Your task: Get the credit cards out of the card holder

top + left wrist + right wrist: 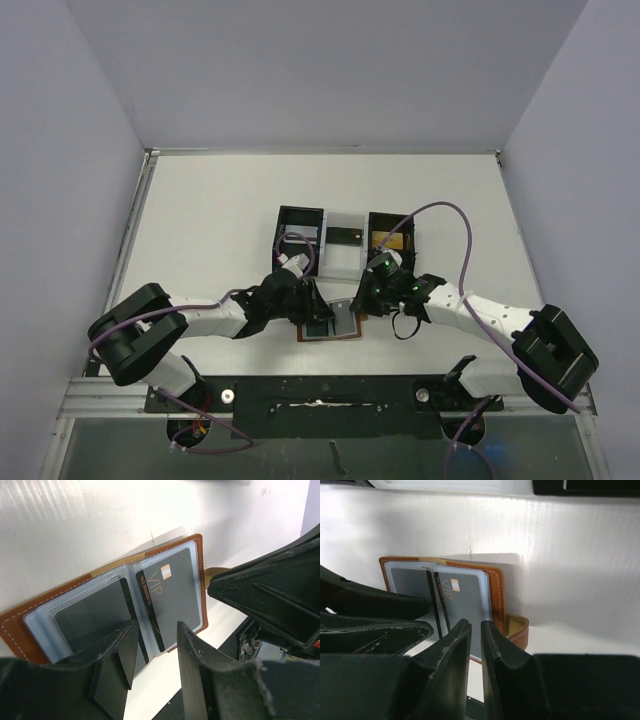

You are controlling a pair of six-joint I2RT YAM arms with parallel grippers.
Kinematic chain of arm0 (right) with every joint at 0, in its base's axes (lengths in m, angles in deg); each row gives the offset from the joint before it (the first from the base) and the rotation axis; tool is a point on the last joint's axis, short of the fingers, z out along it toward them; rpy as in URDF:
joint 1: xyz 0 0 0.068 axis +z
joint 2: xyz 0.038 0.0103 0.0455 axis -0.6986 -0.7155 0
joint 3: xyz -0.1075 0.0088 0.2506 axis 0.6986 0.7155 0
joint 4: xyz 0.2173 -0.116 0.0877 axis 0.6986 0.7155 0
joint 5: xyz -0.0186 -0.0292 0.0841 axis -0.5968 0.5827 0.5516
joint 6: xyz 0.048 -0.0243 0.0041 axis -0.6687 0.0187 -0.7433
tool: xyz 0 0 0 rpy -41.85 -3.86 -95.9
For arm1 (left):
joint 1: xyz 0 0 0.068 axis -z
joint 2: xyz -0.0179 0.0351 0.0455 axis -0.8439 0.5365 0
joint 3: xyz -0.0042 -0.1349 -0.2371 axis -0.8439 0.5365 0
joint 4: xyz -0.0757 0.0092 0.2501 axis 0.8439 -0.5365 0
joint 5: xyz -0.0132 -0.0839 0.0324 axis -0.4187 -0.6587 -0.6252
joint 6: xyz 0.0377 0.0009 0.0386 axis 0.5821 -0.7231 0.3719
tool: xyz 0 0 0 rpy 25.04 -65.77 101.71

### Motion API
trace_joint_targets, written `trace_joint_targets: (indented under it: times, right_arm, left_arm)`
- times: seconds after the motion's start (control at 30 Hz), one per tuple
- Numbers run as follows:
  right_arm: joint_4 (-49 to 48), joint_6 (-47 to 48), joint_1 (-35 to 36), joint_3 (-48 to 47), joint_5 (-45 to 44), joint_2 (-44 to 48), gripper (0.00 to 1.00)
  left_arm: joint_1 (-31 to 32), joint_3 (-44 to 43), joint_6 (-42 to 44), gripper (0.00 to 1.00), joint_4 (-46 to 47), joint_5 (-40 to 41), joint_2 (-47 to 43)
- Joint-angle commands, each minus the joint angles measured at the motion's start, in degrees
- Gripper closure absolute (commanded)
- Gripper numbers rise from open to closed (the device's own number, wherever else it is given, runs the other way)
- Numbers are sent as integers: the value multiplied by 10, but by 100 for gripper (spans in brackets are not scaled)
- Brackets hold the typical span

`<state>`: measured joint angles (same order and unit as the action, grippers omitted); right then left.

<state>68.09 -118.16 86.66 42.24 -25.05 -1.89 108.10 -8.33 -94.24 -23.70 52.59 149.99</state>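
A: What is written?
B: "VIP" is printed on a black card (172, 597), sleeved in the brown card holder (107, 582) laid open on the table (75, 520).
A: And the pincers?
B: The left gripper (156, 627) is spread; the right gripper (476, 625) is nearly pressed together, and a pinch cannot be told.

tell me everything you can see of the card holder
The card holder is a brown leather bifold with pale stitching and a tab, lying open and flat on the white table. Clear sleeves inside hold black cards, and one reads VIP. The left claw sits over its middle and the right claw near its right edge; contact is unclear.
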Motion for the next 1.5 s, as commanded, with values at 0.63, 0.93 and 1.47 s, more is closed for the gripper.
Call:
trace_joint_targets:
  times: [0.63, 0.93, 1.47]
  right_arm:
    - [-107, -33, 1, 62, 38, -84, 89]
    - [-98, -30, 2, 61, 36, -83, 89]
    - [-128, -23, 1, 59, 76, -75, 94]
  left_arm:
    - [-5, 32, -29, 63, 59, 2, 21]
    - [-5, 27, -23, 58, 11, 42, -26]
    - [-2, 20, -26, 66, -23, 35, 2]
